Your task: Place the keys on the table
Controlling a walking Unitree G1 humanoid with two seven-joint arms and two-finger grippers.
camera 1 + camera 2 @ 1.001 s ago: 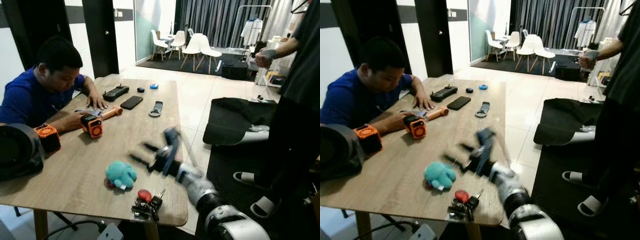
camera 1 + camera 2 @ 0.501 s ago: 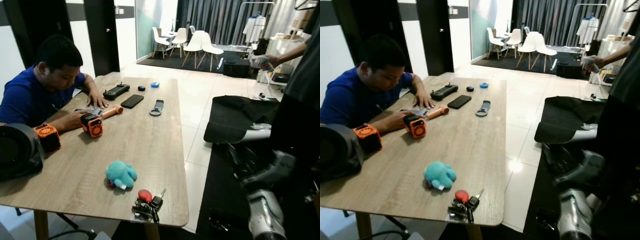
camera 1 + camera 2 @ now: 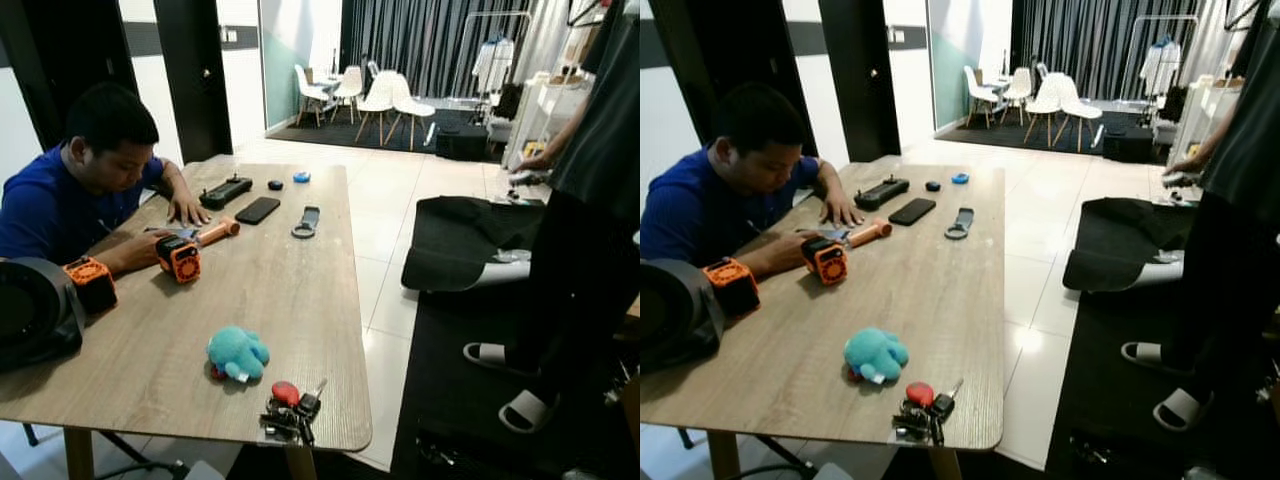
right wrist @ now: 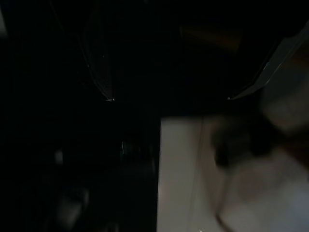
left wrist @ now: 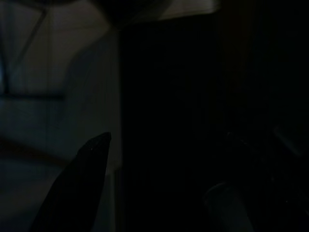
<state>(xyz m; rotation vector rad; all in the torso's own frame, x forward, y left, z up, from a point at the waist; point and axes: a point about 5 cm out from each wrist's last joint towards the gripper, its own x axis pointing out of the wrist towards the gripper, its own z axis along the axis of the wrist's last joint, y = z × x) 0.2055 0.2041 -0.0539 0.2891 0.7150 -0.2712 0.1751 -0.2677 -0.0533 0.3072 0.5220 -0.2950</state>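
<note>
**Keys lie on the table's near edge, both arms hanging low**

You can see the keys [image 3: 291, 408] lying on the wooden table [image 3: 290, 290] close to its near edge, towards the near right corner, with a red fob on top and one key blade pointing off towards the table's right side. Just beyond them sits a teal plush toy [image 3: 237, 354], near but not touching. Judged from how they lie, the placing looks done, since the bunch rests flat on the wood with nothing holding it.

The relation that matters to you is this: the bunch sits on the right half of the table's near edge, so your right arm would be the nearer one if you had to nudge or regrasp it. Its long axis runs roughly from the near edge back towards the plush toy.

Both wrist views are very dark. In the left one you can make out one black finger [image 5: 77, 188] of the left gripper against a dim tiled floor, and in the right one two faint finger edges over pale floor. You cannot tell from these whether either pincer is spread or pressed together.

A seated person in blue [image 3: 70, 200] works at the far left of the table, and another person stands on the dark mat [image 3: 470, 400] to the right, so keep clear of both
</note>
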